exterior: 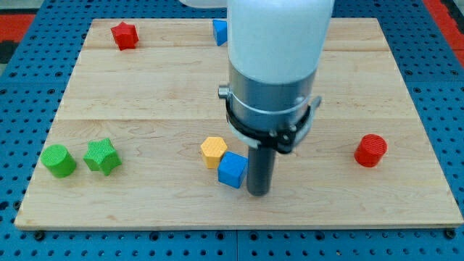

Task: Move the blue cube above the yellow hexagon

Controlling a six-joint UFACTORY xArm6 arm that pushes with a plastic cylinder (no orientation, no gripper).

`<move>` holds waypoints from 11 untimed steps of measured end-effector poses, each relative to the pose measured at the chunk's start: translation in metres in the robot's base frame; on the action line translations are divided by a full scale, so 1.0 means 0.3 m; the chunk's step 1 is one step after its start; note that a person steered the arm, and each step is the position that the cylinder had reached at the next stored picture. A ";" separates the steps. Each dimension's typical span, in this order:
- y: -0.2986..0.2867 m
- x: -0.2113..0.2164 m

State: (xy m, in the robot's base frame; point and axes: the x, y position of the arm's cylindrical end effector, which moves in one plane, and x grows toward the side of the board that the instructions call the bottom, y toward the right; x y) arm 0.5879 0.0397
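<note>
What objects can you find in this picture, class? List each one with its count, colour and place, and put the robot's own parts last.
Wooden board: one, pale wood, fills most of the view, on a blue pegboard surface.
Star: one, red, top left of the board.
Block: one, blue, top edge, partly hidden by the arm, shape unclear.
Cylinder: one, green, left side.
Star: one, green, just right of the green cylinder.
Hexagon: one, yellow, centre bottom.
Cube: one, blue, lower right of the hexagon, close against it.
Cylinder: one, red, right side.
My tip: one, dark rod, just right of the blue cube.
</note>
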 end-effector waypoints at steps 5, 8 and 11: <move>-0.022 -0.289; 0.348 -0.431; -0.659 -0.543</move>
